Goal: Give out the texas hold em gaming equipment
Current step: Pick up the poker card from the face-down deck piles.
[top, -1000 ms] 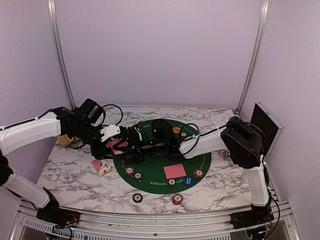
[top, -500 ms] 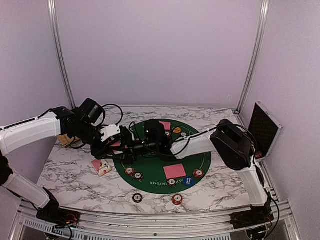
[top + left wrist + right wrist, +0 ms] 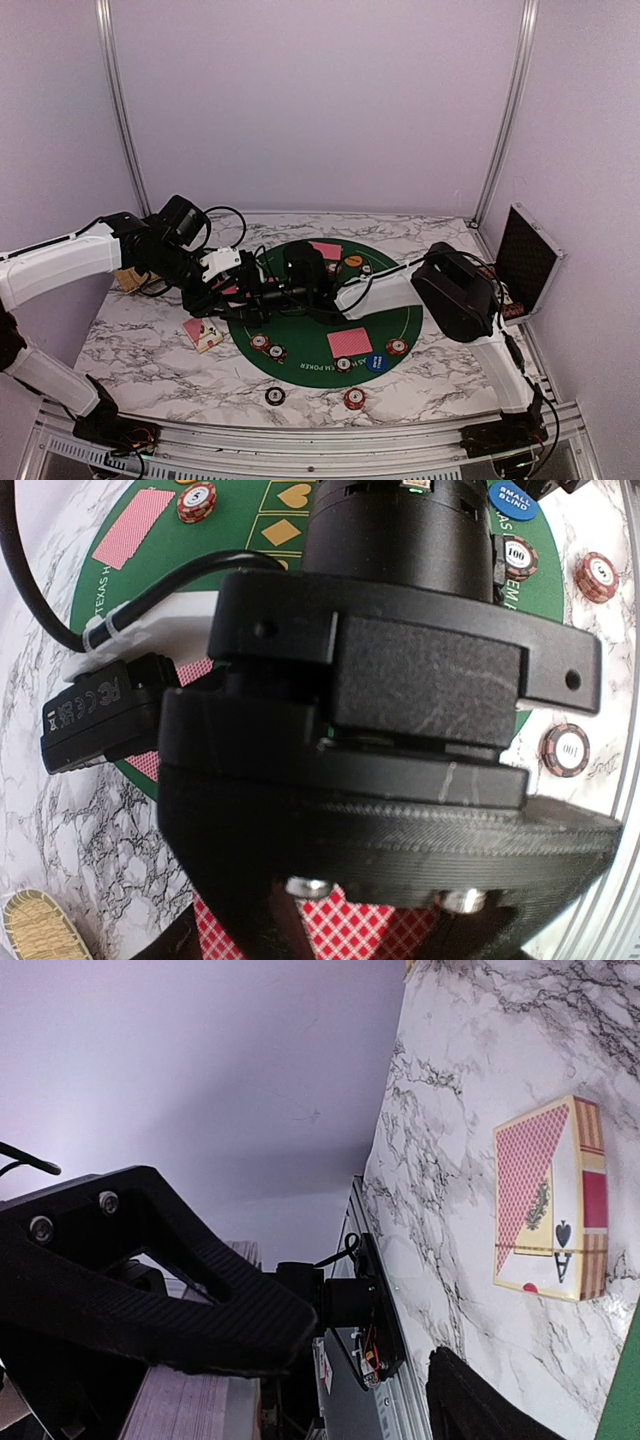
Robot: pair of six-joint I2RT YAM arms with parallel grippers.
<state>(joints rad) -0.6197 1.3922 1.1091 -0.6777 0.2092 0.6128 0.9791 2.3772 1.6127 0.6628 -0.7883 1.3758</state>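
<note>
left fingers (image 3: 240, 292) clench the deck of playing cards (image 3: 350, 932) over the left rim of the green mat (image 3: 400, 318). right fingers (image 3: 150, 1300), parted and empty, are around it, one over its top, nearest for pulling a card; the deck's long axis i cannot tell.

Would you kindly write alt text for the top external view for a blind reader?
The left gripper and right gripper are close together over the left side of a round green poker mat on a marble table. A red-backed card, chips and a blue button lie on the mat; a card box lies left of it.
</note>
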